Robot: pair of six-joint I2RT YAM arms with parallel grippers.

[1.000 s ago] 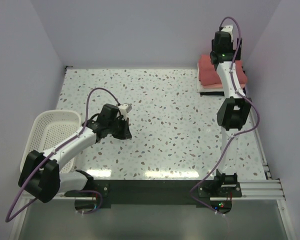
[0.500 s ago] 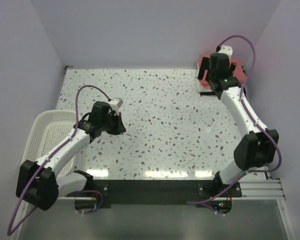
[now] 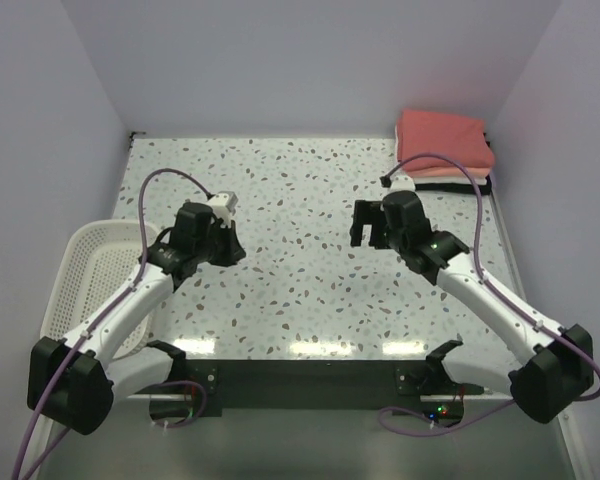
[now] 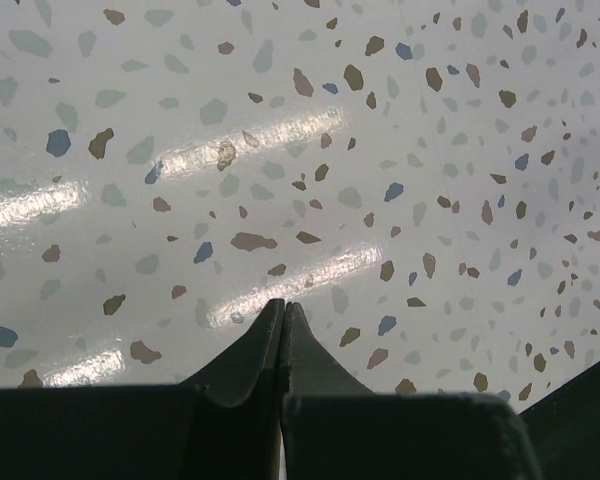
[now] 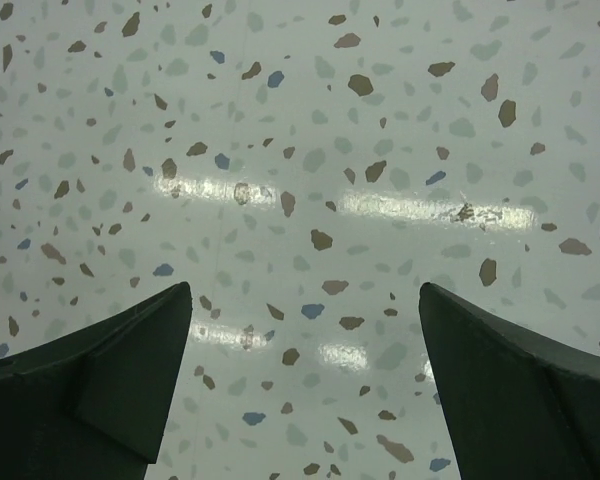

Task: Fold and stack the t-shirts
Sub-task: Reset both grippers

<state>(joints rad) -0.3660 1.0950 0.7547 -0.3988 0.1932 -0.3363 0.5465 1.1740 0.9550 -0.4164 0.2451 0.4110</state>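
A stack of folded t-shirts (image 3: pixel 443 145) lies at the table's far right corner, a brick-red one on top, with pink, white and black edges showing under it. My right gripper (image 3: pixel 363 226) is open and empty over the bare table, well in front and to the left of the stack. The right wrist view shows its two fingers (image 5: pixel 110 375) wide apart over speckled tabletop. My left gripper (image 3: pixel 235 250) is shut and empty over the left middle of the table; in the left wrist view its fingertips (image 4: pixel 282 308) are pressed together.
A white plastic mesh basket (image 3: pixel 95 280) sits at the table's left edge, partly under my left arm. The speckled tabletop (image 3: pixel 300 260) is bounded by lilac walls at the back and both sides. A black rail runs along the near edge.
My right arm has pulled away from the stack and swung forward-left to the table's middle, uncovering the stack. My left gripper has shifted slightly back and left.
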